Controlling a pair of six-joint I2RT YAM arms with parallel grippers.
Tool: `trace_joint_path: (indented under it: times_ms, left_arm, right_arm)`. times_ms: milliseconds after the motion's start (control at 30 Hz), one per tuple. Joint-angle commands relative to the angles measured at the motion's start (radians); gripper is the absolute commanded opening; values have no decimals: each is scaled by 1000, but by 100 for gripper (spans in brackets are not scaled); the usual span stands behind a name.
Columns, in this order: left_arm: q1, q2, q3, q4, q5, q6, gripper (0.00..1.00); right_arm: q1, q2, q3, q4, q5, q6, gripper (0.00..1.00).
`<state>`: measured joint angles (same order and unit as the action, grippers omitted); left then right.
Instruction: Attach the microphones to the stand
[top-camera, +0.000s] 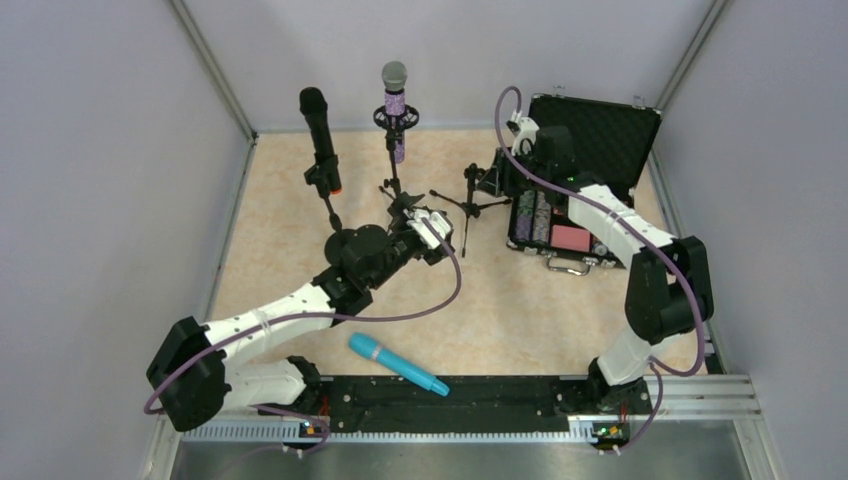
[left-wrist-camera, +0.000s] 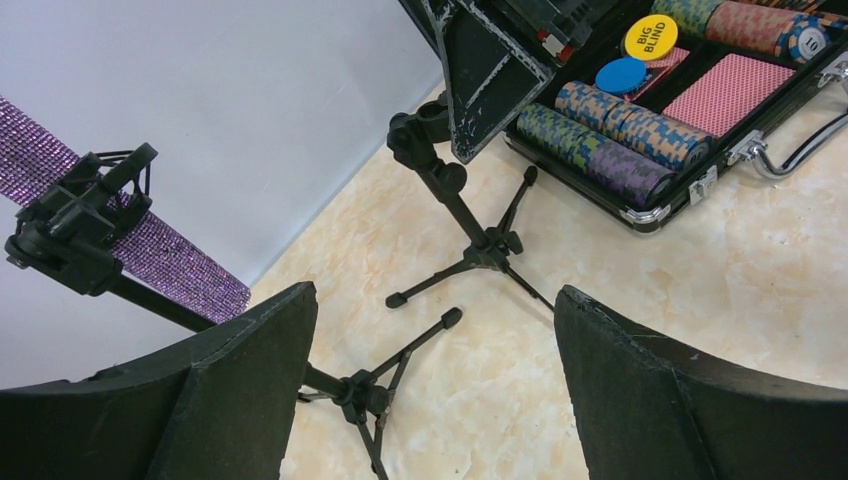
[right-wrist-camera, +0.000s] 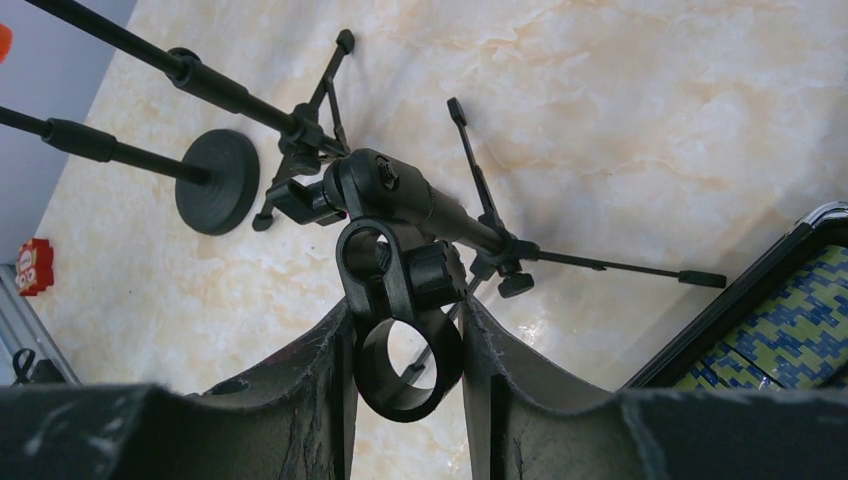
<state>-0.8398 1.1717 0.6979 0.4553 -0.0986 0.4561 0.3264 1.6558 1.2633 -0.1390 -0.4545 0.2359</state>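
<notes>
Beige top (top-camera: 520, 300), R gripper (right-wrist-camera: 407, 312) pinches clip (right-wrist-camera: 372, 262), wrist-cam only

Far right on the counter (top-camera: 520, 320) there's a black poker case (top-camera: 596, 135) sitting open, lid standing up with dark foam inside. Rows of chips (left-wrist-camera: 620, 140) lie on their sides in it, mostly blue/yellow and purple/green patterned ones. A yellow BIG BLIND button (left-wrist-camera: 650, 37) and a plain blue disc (left-wrist-camera: 621, 75) sit together in there, just beside a red-backed card deck (left-wrist-camera: 735, 92). Chrome handle (left-wrist-camera: 800, 160) is on the case's near edge. The counter has a beige marble look, with grey walls (top-camera: 100, 150) all around.
</notes>
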Motion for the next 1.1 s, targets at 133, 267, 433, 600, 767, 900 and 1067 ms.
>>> trace_joint_path:
  times_ms: [133,267,433,600,767,900,1067]
  left_arm:
    - [-2,3,138,-94,-43,-38,93]
    - [-2,-5,158,-176,-123,-219,92]
    - [-2,-75,84,-169,-158,-508,91]
    - [-2,-145,46,-223,-204,-672,91]
    - [-3,-193,20,-279,-239,-753,91]
    - [-2,-233,-15,-284,-286,-799,91]
    - [-2,-268,-28,-339,-338,-851,91]
  right_arm:
    - [11,-121,-17,161,-34,90,0]
    - [11,-137,-28,205,-39,128,0]
    - [11,-137,28,196,-58,141,0]
    - [11,-163,86,185,-52,146,0]
    - [11,-236,83,173,-61,160,0]
    - [10,-320,34,161,-10,170,0]
    - [11,-423,-34,141,-14,182,0]
